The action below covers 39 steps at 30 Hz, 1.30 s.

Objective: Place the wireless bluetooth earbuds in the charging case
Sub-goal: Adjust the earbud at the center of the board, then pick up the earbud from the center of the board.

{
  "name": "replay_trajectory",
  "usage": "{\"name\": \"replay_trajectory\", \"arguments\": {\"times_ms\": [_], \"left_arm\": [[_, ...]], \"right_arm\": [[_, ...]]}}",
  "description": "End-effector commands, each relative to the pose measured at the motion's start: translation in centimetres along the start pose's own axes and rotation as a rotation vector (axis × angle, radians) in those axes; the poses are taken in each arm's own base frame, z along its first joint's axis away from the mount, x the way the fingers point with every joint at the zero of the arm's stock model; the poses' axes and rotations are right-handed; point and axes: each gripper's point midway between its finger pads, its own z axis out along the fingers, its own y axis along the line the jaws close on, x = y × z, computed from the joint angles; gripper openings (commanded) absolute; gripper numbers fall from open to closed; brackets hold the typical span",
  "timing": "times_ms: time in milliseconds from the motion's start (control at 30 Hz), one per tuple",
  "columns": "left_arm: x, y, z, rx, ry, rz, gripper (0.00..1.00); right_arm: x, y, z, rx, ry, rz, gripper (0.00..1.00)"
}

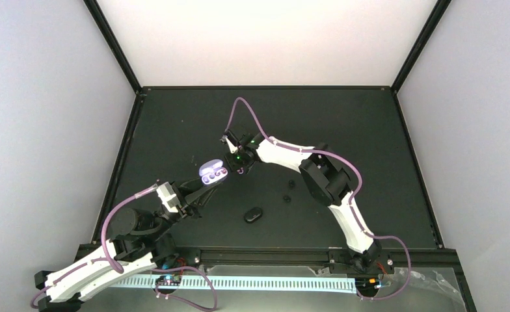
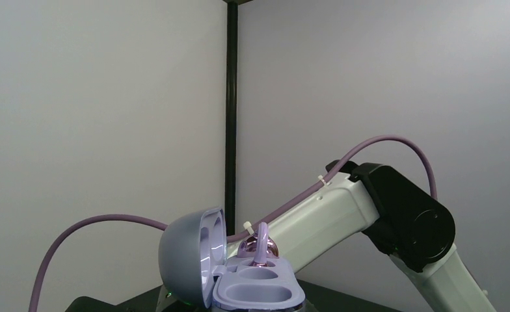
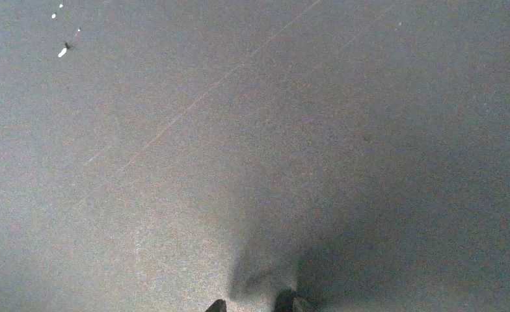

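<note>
Your black table (image 1: 343,123) fills the middle of the top view. The right arm (image 1: 334,185) reaches from the lower right up to the centre, and the left arm (image 1: 96,270) comes in from the lower left.

Your left gripper (image 1: 202,185) is clamped on the lavender charging case (image 1: 212,173), just left of the frame's centre. In the left wrist view the case sits at the bottom centre. Its lid (image 2: 186,260) stands open on the left and its base (image 2: 265,300) lies to the right. The recess nearest the camera shows bare lavender plastic. One glossy pink earbud (image 2: 257,248) shows at the far edge of the base, with a curved lavender stem (image 2: 263,235) crossing it. You cannot tell from here whether that bud is seated in its socket.

Your right gripper (image 1: 239,158) hangs just to the upper right of the open case. In its wrist view only the two fingertips (image 3: 216,305) enter at the bottom edge. They stand apart, with grey mat showing between them.

A closed black case (image 1: 254,214) lies on the table below centre. To its upper right, well apart from the lavender case, lie one black earbud (image 1: 290,184) and a second black earbud (image 1: 286,197).
</note>
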Motion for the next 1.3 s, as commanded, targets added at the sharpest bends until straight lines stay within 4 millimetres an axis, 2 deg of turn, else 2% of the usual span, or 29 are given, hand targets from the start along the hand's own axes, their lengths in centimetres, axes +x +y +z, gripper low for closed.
{"name": "replay_trajectory", "arguments": {"times_ms": [0,267,367,1267], "left_arm": [[-0.2,-0.3,-0.1,0.014,-0.006,-0.014,0.02],[-0.3,-0.2,-0.2,0.012,-0.009,-0.014,0.02],[-0.2,-0.2,-0.2,0.014,-0.008,-0.014,0.02],[-0.1,-0.2,-0.1,0.013,-0.005,-0.013,0.02]], "right_arm": [[-0.6,0.2,-0.5,0.010,-0.009,-0.031,0.26],[-3.2,0.4,-4.2,0.031,-0.159,-0.021,0.30],[-3.3,0.5,-4.7,0.024,-0.168,-0.024,0.30],[0.1,0.0,-1.4,0.066,-0.033,0.000,0.25]]}}
